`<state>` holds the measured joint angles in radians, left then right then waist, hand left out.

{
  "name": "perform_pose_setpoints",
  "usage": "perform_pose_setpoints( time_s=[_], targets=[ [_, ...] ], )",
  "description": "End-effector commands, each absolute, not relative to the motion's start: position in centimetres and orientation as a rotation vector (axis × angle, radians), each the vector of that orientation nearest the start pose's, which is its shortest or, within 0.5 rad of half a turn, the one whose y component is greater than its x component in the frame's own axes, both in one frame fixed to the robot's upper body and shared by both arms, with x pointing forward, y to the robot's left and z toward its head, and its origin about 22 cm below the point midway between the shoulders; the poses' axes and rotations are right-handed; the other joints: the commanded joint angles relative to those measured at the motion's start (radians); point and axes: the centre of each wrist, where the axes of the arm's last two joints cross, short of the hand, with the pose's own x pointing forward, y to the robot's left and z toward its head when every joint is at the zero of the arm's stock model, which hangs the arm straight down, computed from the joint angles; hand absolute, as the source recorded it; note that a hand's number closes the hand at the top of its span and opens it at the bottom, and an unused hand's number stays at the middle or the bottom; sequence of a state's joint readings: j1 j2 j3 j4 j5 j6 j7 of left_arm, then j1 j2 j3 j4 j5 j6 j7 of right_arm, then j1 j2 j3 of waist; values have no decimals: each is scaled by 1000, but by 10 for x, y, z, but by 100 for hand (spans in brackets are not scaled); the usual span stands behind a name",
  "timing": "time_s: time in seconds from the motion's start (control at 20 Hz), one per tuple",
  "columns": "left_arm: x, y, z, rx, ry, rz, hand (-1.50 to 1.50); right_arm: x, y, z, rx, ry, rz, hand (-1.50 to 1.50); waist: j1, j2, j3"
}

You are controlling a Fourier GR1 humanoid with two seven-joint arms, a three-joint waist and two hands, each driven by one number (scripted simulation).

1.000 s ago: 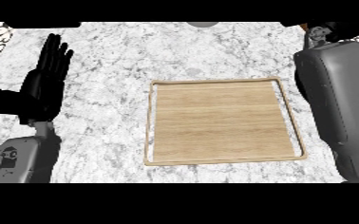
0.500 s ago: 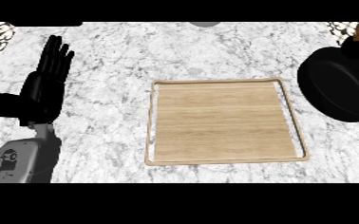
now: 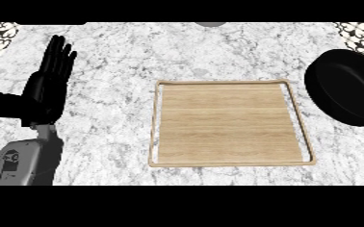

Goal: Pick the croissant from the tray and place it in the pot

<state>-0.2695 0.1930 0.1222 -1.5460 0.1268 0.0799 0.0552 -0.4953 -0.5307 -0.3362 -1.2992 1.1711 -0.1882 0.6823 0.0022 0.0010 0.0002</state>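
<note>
Spanning the frame, one marble counter [image 3: 107, 53] carries one wooden tray [image 3: 224, 82] at centre, with no croissant showing on it. One black pot [image 3: 341, 86] sits at the right edge, well apart from the left hand [image 3: 50, 81], which rests at the left edge with fingers straight and upright, holding nothing. The right hand is out of view. Whether the croissant lies inside the dark pot cannot be told.

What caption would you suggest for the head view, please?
Wooden tray at centre, black pot at the right edge, left hand resting open at the left; no croissant visible.
</note>
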Motion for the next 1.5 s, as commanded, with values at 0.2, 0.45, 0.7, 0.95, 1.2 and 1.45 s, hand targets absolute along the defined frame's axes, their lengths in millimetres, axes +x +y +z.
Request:
perform_pose_setpoints(
  time_s=[0.2,0.45,0.7,0.95,1.2,1.45],
  targets=[
    [306,269,81,99,-1767,44,0,350,-409,126,-1453,-825,37,150,12,4,1],
    [294,275,82,89,-1758,31,0,347,-420,107,-1297,-942,78,-150,9,-1,1],
    [305,268,81,128,-1769,62,0,346,-422,118,-1342,-1149,65,-150,-1,-2,0],
    [303,271,83,119,-1775,47,0,344,-440,129,-1291,-1287,-184,-150,2,-1,1],
    [310,263,81,94,-1773,61,0,335,-435,133,-1212,-1339,-436,-150,-11,-3,0],
    [300,282,79,107,-1762,55,0,295,-458,152,-1262,-1424,-499,-150,-12,-4,0]
  ],
)
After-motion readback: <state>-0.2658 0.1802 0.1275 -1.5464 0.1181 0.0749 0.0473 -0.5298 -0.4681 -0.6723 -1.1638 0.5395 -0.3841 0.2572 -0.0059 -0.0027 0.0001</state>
